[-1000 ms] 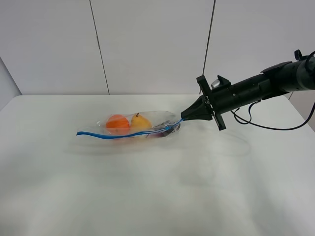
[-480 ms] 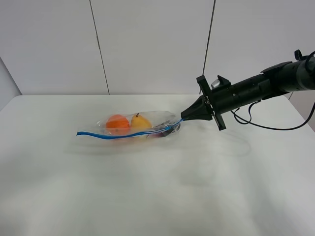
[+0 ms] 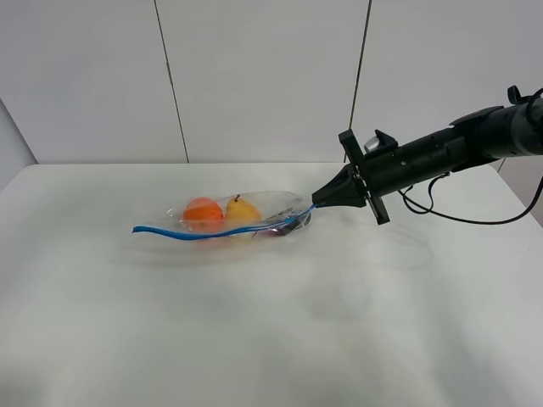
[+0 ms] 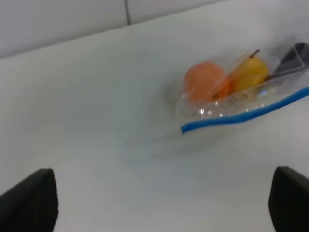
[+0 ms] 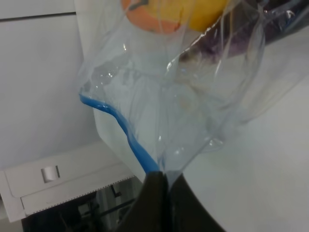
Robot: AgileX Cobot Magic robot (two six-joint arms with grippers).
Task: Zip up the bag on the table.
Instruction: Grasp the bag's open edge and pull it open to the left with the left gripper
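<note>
One bag [image 3: 242, 216] lies on the bench [image 3: 271, 339], at mid-width and towards the far edge, with its blue zip strip [image 3: 204, 235] running along the near side. The right pincer [image 3: 318, 203] is pressed together on the bag's right corner, where the strip ends, so that end is anchored. The left pincer [image 4: 159, 200] is spread wide and holds nothing. It is outside the high view, and the bag's free end is seen ahead of it in its wrist view. The step in hand is judged to be bracing the bag before sealing. How much of the strip is already sealed cannot be told. For the next move, the left pincer should be brought onto the strip, closed lightly, and drawn along its full length while the right grip is kept firm. Counted: one bag, one strip, two pincers, and three items inside: one orange [image 3: 202, 212], one yellow [image 3: 243, 209], one dark [image 3: 284, 225].
</note>
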